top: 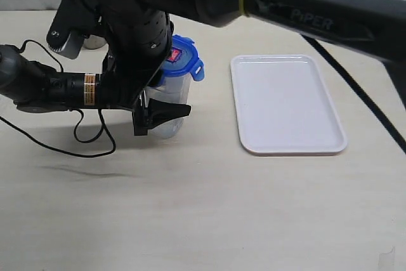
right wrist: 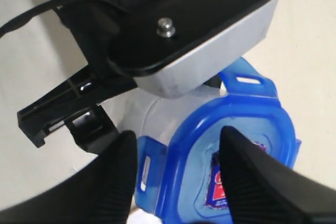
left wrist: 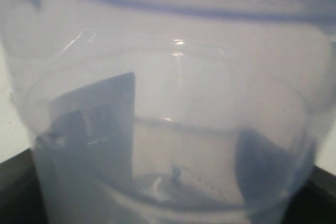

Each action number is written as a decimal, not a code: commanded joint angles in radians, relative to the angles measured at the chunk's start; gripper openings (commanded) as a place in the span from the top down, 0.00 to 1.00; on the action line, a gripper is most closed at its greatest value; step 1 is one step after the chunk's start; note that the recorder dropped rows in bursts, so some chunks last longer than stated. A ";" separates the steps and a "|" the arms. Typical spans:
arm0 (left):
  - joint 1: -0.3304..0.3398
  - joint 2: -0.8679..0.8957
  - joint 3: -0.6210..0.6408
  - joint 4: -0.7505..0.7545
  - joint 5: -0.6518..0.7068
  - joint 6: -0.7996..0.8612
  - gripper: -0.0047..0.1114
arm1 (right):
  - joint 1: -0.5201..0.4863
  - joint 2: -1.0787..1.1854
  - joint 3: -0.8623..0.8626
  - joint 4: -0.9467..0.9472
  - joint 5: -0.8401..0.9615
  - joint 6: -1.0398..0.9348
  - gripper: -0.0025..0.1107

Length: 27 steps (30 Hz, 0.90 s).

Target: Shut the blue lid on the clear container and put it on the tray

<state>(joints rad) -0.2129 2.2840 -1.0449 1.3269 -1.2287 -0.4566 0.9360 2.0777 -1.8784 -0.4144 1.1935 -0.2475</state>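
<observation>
The clear container (top: 174, 90) stands upright left of the middle with the blue lid (top: 187, 55) resting on its mouth, flaps sticking out. My left gripper (top: 166, 115) reaches in from the left and is shut on the clear container's lower body. In the left wrist view the clear container (left wrist: 173, 66) fills the frame, and the fingers (left wrist: 92, 129) show dimly through its wall on both sides. My right gripper (right wrist: 178, 135) hangs open just above the blue lid (right wrist: 252, 108), one finger over a side flap and one over the sticker. The white tray (top: 285, 103) lies to the right with nothing on it.
The right arm (top: 304, 4) crosses the top of the exterior view from the right. A black cable (top: 63, 147) loops on the table under the left arm. Another cable (top: 355, 87) runs past the tray's far side. A grey object (top: 95, 41) is mostly hidden behind the arms.
</observation>
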 commanded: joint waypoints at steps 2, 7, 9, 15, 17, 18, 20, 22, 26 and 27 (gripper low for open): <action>-0.002 -0.007 -0.005 0.019 0.008 0.010 0.96 | 0.006 0.041 0.096 -0.104 0.028 0.005 0.60; -0.002 -0.007 -0.005 0.019 0.008 0.010 0.96 | 0.024 0.041 0.136 -0.125 0.028 0.005 0.60; -0.002 -0.007 -0.005 0.017 0.008 0.010 0.96 | 0.032 0.041 0.140 -0.125 0.028 0.005 0.60; -0.002 -0.007 -0.005 0.017 0.008 0.018 0.96 | 0.043 0.019 0.140 -0.085 0.028 -0.006 0.60; -0.002 -0.007 -0.005 0.015 0.008 0.018 0.96 | 0.038 -0.003 0.140 -0.037 0.028 -0.019 0.60; -0.002 -0.007 -0.005 0.010 0.008 0.019 0.96 | 0.036 -0.013 0.140 -0.022 0.028 -0.022 0.60; -0.002 -0.007 -0.005 -0.004 0.008 0.019 0.96 | 0.027 -0.041 0.140 0.022 0.012 -0.029 0.58; -0.002 -0.007 -0.005 -0.006 0.008 0.019 0.96 | 0.017 -0.064 0.140 0.063 -0.019 -0.034 0.56; -0.002 -0.007 -0.005 -0.006 0.008 0.022 0.96 | -0.005 -0.105 0.140 0.135 -0.049 -0.046 0.55; -0.002 -0.007 -0.005 -0.006 0.008 0.022 0.96 | -0.009 -0.116 0.138 0.143 -0.051 -0.048 0.55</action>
<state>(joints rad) -0.2129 2.2840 -1.0455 1.3279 -1.2238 -0.4227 0.9396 1.9798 -1.7518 -0.3619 1.1421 -0.2799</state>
